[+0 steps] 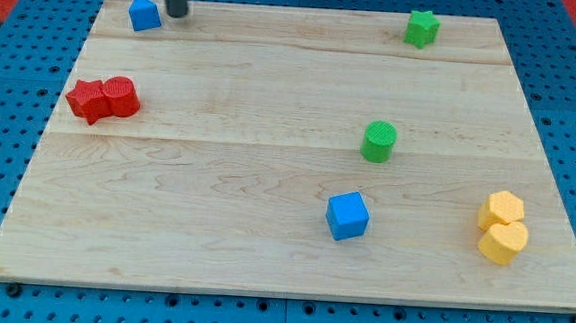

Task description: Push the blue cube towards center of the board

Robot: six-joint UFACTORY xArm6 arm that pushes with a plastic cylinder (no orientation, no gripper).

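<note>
A blue cube (347,215) sits on the wooden board (263,240), right of the middle and toward the view's bottom. My tip (178,14) is at the view's top left, far from that cube. It stands just right of a second, smaller blue block (144,13) near the board's top left corner. I cannot tell whether the tip touches that block.
Two red blocks (102,99) lie together at the left edge. A green cylinder (378,141) stands right of centre, a green star-like block (422,27) at the top right. Two yellow blocks (502,228) sit together at the right edge. Blue pegboard surrounds the board.
</note>
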